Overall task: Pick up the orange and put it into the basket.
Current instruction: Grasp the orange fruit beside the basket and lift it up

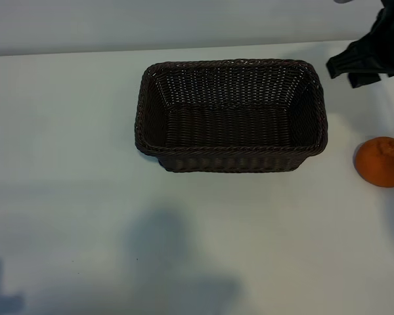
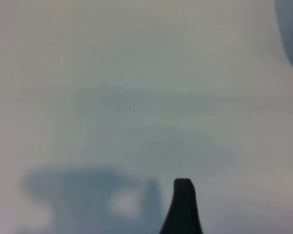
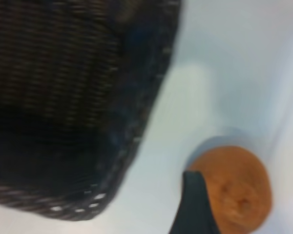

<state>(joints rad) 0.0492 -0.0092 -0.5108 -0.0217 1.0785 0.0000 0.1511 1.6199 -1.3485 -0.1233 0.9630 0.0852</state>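
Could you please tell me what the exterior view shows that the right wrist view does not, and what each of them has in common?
Only the exterior view shows the whole basket with its empty interior, and the right end effector from outside, at the top right, beyond the orange and apart from it. Only the right wrist view shows one dark finger close up, overlapping the orange's edge in the picture. Both share the orange lying on the white table, outside the basket and beside one of its ends, not yet picked up.
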